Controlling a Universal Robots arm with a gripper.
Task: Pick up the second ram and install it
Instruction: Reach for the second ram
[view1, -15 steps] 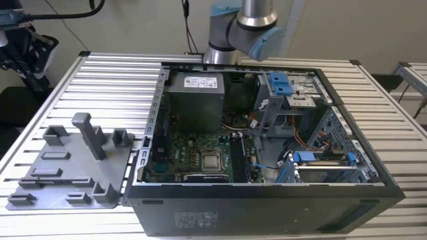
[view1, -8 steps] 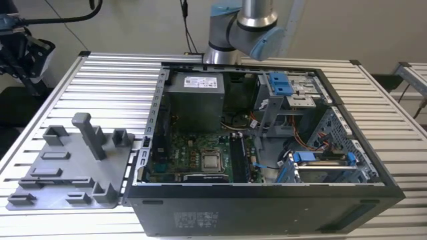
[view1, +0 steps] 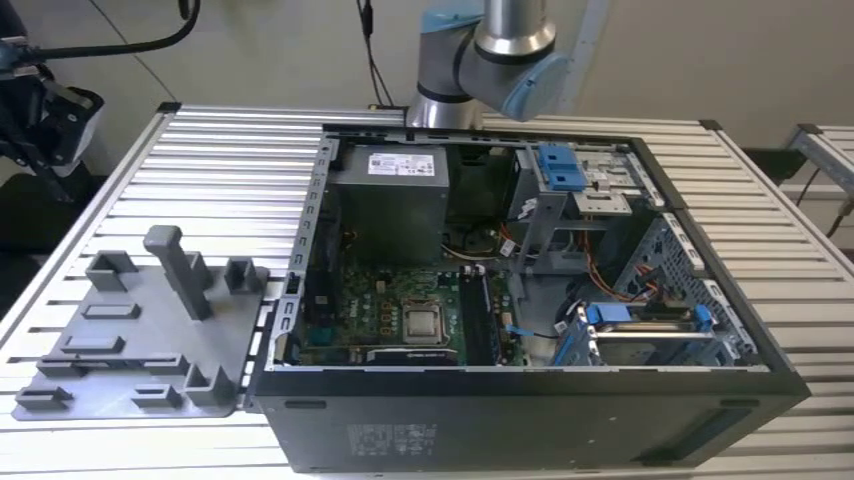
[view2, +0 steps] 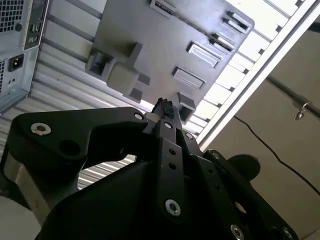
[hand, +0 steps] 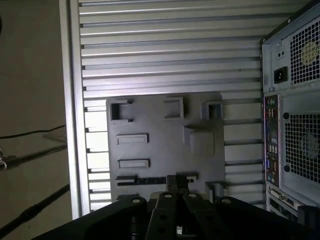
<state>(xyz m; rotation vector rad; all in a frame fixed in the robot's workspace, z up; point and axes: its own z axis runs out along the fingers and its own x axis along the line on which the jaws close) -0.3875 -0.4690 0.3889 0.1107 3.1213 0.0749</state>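
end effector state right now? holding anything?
End effector: closed, nothing visible in its grip, above the flat grey plastic holder tray.

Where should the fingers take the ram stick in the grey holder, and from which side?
Probably midway along the ram stick, from straight above, clamping its two flat faces: it stands on edge in the grey holder, leaving its upper edge free.

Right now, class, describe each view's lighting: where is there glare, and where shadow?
Exterior view: the ribbed silver metal table is evenly bright, the open black computer case shadowed inside. Second wrist view: the table's slats glare white near the edge, and the black gripper looks dark against them. First wrist view: a bright streak crosses the slats; the grey plastic holder tray is dim.
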